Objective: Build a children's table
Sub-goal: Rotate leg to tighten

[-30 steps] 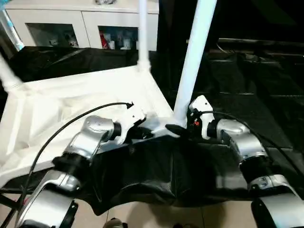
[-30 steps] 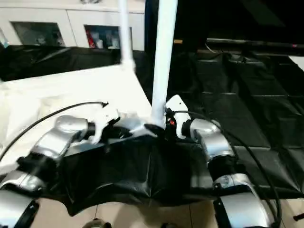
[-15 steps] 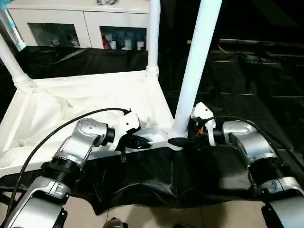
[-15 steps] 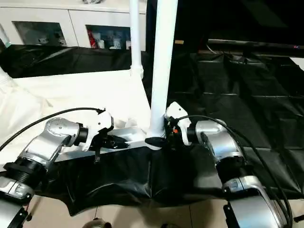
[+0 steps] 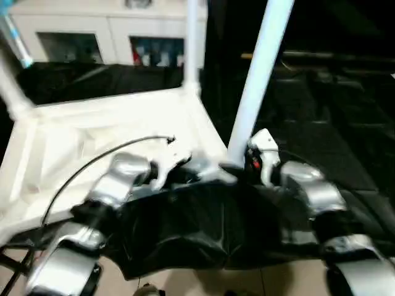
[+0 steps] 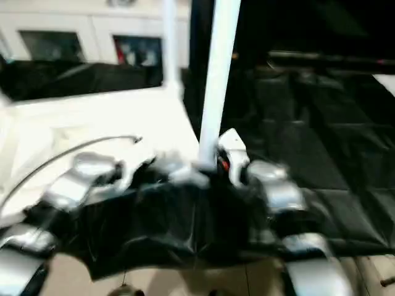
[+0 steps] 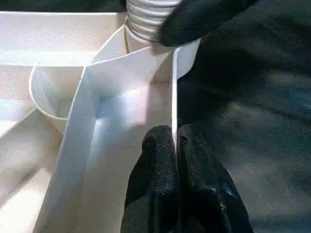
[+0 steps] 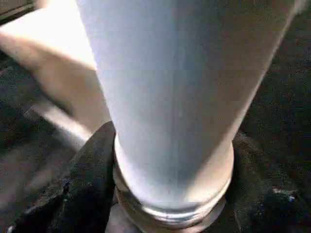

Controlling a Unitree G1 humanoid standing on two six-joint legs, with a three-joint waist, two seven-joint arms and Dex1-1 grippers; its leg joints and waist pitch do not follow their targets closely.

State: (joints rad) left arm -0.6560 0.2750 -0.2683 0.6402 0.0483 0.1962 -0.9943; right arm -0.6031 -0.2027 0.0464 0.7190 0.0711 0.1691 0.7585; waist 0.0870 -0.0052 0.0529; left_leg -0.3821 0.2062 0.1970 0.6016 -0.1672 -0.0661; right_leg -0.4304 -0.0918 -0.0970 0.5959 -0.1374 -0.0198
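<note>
Tabletop [image 5: 105,132] upside down on black sheet [image 5: 321,117], legs standing at corners. Left gripper [image 7: 174,145] pinched shut on the tabletop's thin rim wall; right gripper [image 8: 167,194] clamped around near-corner leg [image 5: 259,80] base, at 3 o'clock of left. Risk: leg leans off vertical, so the thread may cross or the socket [image 7: 58,94] rim flex if the rim grip slips.
</note>
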